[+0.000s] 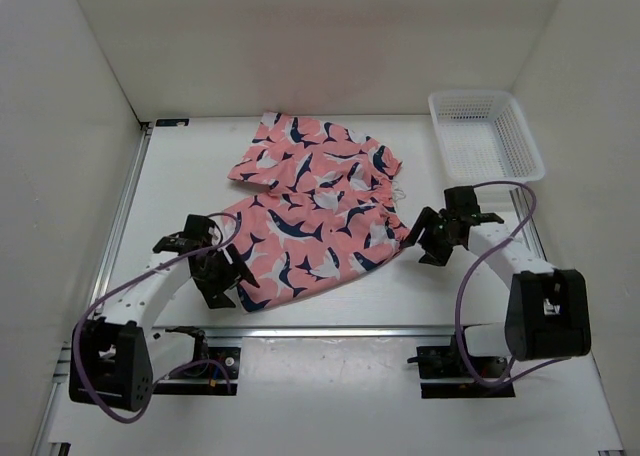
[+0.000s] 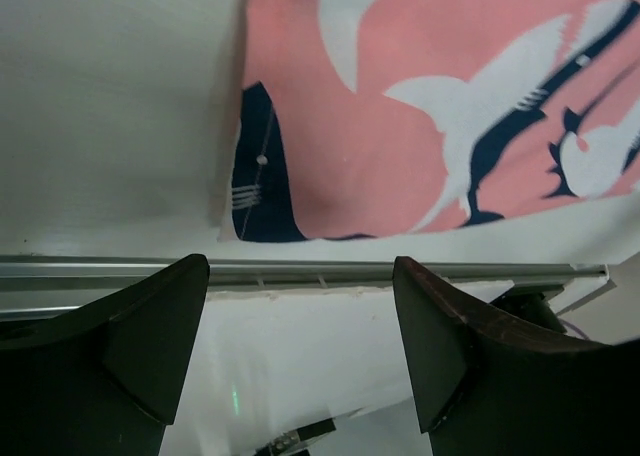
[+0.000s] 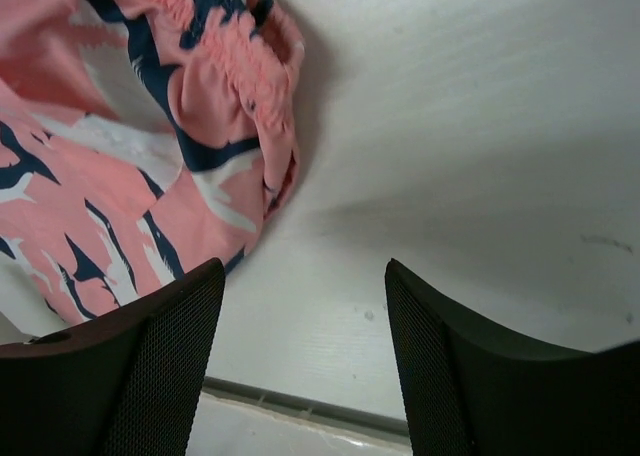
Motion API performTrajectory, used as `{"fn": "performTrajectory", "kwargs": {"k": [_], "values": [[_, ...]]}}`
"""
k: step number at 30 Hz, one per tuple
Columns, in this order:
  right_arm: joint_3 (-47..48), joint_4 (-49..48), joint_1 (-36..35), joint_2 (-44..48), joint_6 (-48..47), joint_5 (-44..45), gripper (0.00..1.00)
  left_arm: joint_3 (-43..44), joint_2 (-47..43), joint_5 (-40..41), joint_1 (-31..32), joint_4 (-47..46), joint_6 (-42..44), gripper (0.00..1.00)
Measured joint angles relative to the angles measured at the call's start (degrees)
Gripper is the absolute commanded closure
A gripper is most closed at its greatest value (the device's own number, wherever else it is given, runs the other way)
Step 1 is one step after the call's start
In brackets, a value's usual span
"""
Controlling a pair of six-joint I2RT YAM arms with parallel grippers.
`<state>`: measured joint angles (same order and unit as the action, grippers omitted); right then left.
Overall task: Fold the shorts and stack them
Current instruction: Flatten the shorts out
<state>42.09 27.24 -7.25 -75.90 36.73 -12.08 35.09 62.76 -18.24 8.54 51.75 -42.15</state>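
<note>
The salmon-pink shorts (image 1: 310, 211) with navy-and-white sharks lie spread on the white table, one leg toward the back, the other toward the front left. My left gripper (image 1: 228, 273) is open and empty beside the front-left hem; that hem shows in the left wrist view (image 2: 430, 116) above my open fingers (image 2: 150, 346). My right gripper (image 1: 425, 236) is open and empty just right of the waistband. The gathered waistband shows in the right wrist view (image 3: 215, 86), apart from my fingers (image 3: 160, 366).
A white plastic mesh basket (image 1: 485, 133) stands at the back right of the table. A metal rail (image 1: 350, 329) runs along the table's front edge, another along the left side (image 1: 125, 216). White walls enclose the table.
</note>
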Motion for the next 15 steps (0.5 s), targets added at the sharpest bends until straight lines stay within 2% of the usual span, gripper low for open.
{"fn": "performTrajectory", "kwargs": {"k": [2, 4, 6, 7, 8, 9, 10, 11, 12, 13, 15], "values": [[1.07, -1.97, 0.00, -3.74, 0.00, -0.72, 0.30, -0.74, 2.67, 0.02, 0.63, -1.57, -1.09, 0.14], [2.60, -3.91, -0.02, -7.74, 0.00, -1.36, 0.30, -0.79, 5.60, 0.07, 1.46, -3.23, -1.95, 0.20], [4.11, -5.75, 0.00, -11.39, -0.04, -1.73, 0.34, -0.57, 8.09, 0.26, 1.99, -4.66, -2.54, 0.29], [4.83, -6.54, 0.00, -13.09, -0.07, -1.86, 0.41, -0.39, 9.31, 0.61, 2.29, -5.22, -2.86, 0.40], [5.40, -7.41, 0.00, -14.64, -0.17, -1.88, 0.46, -0.22, 10.29, 1.33, 2.47, -5.70, -3.41, 0.46], [5.95, -7.98, 0.00, -15.87, -0.09, -2.49, 0.60, 0.04, 11.34, 2.27, 2.58, -6.08, -3.85, 0.53], [6.47, -8.55, 0.00, -16.72, -0.33, -2.60, 0.68, 0.31, 12.09, 3.10, 2.62, -6.38, -4.37, 0.61], [6.86, -9.18, 0.00, -17.38, -0.24, -2.38, 0.75, 0.81, 12.96, 3.91, 2.62, -6.51, -4.61, 0.74], [7.21, -9.55, 0.00, -18.03, -0.26, -2.23, 0.82, 1.57, 13.92, 4.61, 2.62, -6.58, -4.96, 0.83], [7.61, -9.64, 0.00, -18.64, -0.26, -2.08, 0.92, 2.60, 15.08, 5.18, 2.62, -6.80, -5.18, 0.90], [8.41, -9.68, 0.00, -19.58, -0.17, -1.77, 1.00, 5.38, 18.16, 6.23, 2.62, -7.23, -5.16, 0.90]]}}
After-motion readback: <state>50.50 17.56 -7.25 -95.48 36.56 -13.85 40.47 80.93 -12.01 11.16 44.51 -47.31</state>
